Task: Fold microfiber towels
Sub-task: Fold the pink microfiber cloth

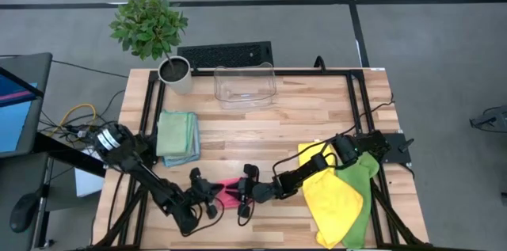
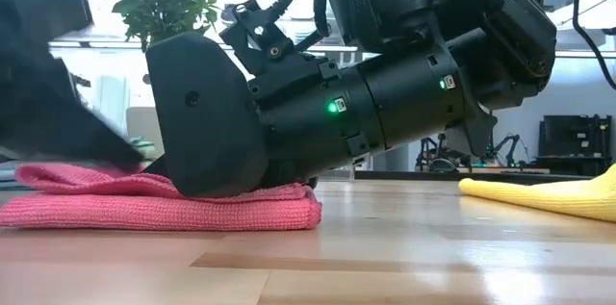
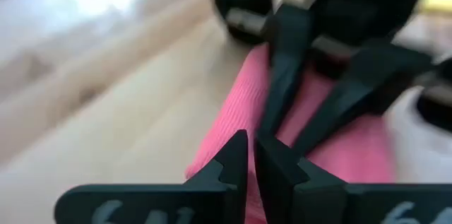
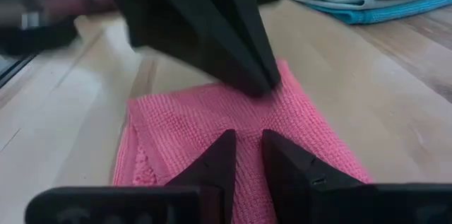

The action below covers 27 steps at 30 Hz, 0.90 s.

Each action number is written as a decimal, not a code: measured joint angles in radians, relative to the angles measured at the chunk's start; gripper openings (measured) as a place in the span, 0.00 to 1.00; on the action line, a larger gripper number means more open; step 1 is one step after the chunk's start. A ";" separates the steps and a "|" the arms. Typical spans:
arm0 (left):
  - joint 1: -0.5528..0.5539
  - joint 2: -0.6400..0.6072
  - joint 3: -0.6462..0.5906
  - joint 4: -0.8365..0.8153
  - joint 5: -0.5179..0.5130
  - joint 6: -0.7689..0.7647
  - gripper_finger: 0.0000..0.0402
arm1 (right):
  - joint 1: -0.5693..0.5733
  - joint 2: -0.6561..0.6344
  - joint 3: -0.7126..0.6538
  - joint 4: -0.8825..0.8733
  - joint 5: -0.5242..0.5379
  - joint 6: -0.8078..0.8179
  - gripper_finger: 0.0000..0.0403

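High view: pink towel [image 1: 230, 194] at tabletop [image 1: 317, 124] front, betw. both hands; folded stack [image 1: 177, 135] done at left, yellow towel [image 1: 333, 192] & green towel [image 1: 366, 173] still loose at right.

Low view: pink one lies flat, doubled.

L wrist: left hand [image 3: 250, 160] pressed together, on pink.

R wrist: right hand [image 4: 247, 155] slightly spread, holding the pink towel.

**Items Counted on the Table**

One folded pink microfiber towel [image 1: 230, 194] was counted at the near edge. Two loose cloths were seen at the right, one yellow [image 1: 333, 192] and one lime green [image 1: 364, 195]. One stack of folded towels [image 1: 177, 136] was noted; its count could not be told. One clear plastic bin [image 1: 245, 85] and one potted plant [image 1: 150, 29] were recorded.
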 joint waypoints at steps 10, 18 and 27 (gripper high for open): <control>-0.004 0.112 0.008 0.013 0.009 -0.144 0.04 | 0.006 -0.021 -0.005 -0.008 0.004 -0.052 0.24; -0.017 0.090 0.006 0.031 0.028 -0.146 0.04 | 0.048 -0.064 0.000 0.030 0.019 -0.089 0.24; -0.025 -0.034 0.005 0.067 0.054 -0.033 0.04 | 0.069 -0.012 -0.004 -0.021 0.038 -0.002 0.24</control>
